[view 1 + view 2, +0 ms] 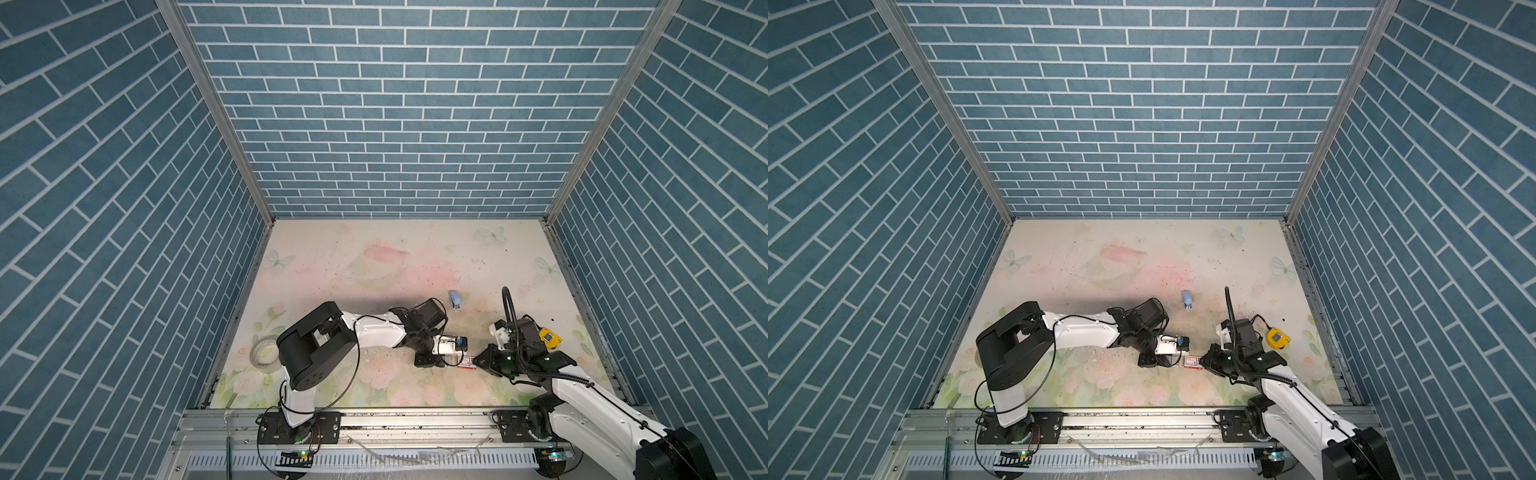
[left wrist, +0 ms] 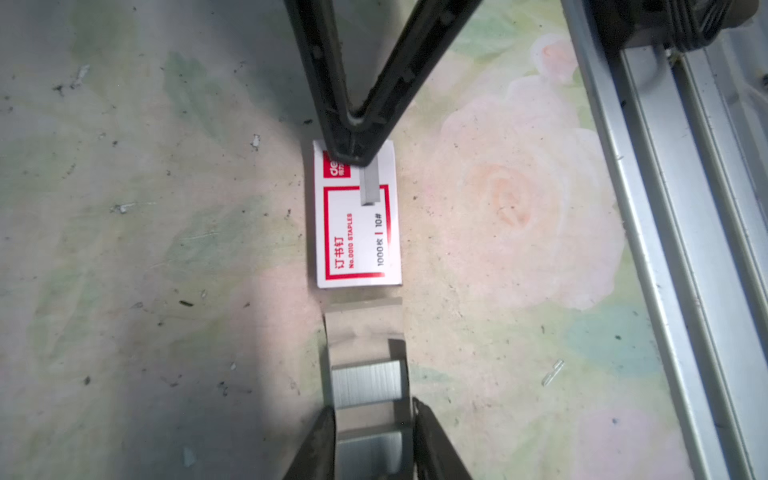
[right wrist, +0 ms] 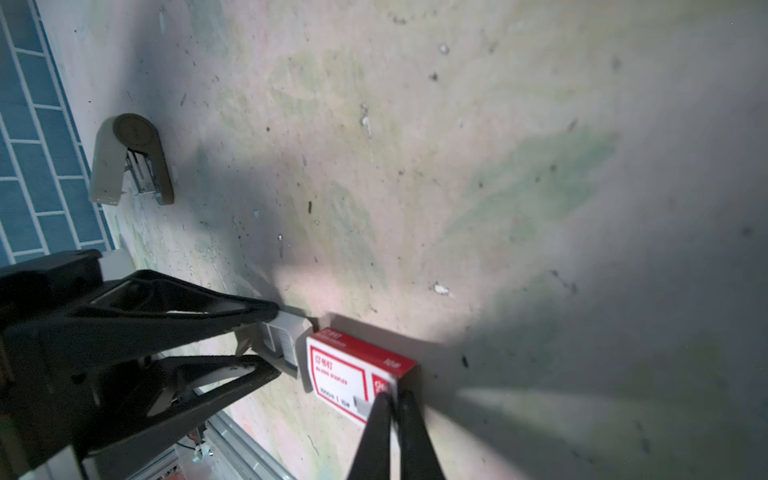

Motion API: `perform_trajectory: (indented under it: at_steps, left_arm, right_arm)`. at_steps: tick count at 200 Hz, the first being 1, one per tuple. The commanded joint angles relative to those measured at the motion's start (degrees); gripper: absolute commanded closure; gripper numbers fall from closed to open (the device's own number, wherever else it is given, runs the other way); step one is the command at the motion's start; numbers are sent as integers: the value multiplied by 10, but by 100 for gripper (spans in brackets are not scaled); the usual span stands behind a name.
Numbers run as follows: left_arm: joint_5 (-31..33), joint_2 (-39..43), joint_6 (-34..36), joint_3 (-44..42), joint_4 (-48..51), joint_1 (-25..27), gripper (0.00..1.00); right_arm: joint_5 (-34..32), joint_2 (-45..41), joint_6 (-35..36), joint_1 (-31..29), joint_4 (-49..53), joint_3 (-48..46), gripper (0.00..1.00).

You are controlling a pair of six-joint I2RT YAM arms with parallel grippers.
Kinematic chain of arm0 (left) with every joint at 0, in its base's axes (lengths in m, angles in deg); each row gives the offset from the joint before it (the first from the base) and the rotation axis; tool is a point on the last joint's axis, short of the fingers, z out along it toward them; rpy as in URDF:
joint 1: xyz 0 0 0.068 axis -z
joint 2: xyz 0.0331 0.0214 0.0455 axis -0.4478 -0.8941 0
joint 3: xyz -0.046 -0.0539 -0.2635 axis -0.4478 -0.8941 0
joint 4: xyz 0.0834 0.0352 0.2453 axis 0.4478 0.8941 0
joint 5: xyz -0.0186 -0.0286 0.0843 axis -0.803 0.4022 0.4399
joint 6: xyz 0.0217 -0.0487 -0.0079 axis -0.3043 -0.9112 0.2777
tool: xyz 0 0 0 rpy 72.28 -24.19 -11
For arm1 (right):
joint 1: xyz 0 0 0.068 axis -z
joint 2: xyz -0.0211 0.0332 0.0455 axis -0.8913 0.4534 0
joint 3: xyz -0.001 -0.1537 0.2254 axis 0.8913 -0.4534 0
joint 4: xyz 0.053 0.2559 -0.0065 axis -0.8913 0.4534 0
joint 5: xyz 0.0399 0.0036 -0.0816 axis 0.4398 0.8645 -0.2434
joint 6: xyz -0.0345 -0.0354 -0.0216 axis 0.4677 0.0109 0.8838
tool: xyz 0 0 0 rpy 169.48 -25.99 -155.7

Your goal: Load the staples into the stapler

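Left wrist view, item one: staples (image 2: pixel 368 384); silver-grey, finely ribbed rows lying in a pale tray (image 2: pixel 363 324); tray rested on the flowered table (image 2: pixel 124 249), just beside one end of a red-and-white box (image 2: pixel 357 241), a narrow gap between them; left gripper (image 2: pixel 372 405) had one finger against each long side of the tray, gripping it.

Item two: strip (image 2: pixel 370 185); short, square-edged, dull grey; pinched by one end in the closed tips of the right gripper (image 2: pixel 357 158); it hung over the printed face of the box; whether it touched the box could not be told. Right wrist view: same strip (image 3: pixel 362 405) jutted from between the closed fingers; left gripper (image 3: pixel 276 338) clamped the tray beside the box.

Item three: stapler (image 1: pixel 455 300); pale blue; in both top views it sat farther back on the table, well apart from both grippers; in the right wrist view its (image 3: pixel 133 162) two halves appeared parted, a metal channel showing between them.

Progress, as judged: tray out of the box, one strip separated and in hand; not yet done: carrying the strip to the stapler, seating it in the channel, closing the stapler; roughly the early middle of the job.
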Motion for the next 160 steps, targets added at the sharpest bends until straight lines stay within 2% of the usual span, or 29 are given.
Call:
perform_trajectory:
  at_steps: [1, 17, 34, 92, 139, 160]
  left_arm:
    - [27, -10, 4, -11, 62, 3, 64]
    - [29, -9, 4, -10, 64, 3, 64]
    - [30, -6, 4, -10, 64, 3, 61]
    - [33, 1, 1, -9, 57, 3, 43]
    - [27, 14, -13, 0, 60, 3, 34]
    - [23, 35, -14, 15, 82, 2, 31]
  right_arm:
    - [-30, -7, 17, 2, 29, 19, 86]
    - [-47, -20, 12, 2, 38, 19, 85]
    - [-54, -37, 11, 2, 46, 19, 80]
    - [-67, -97, 8, 2, 57, 34, 55]
    - [-113, -119, 14, 2, 61, 51, 45]
    - [-128, -123, 19, 2, 57, 62, 45]
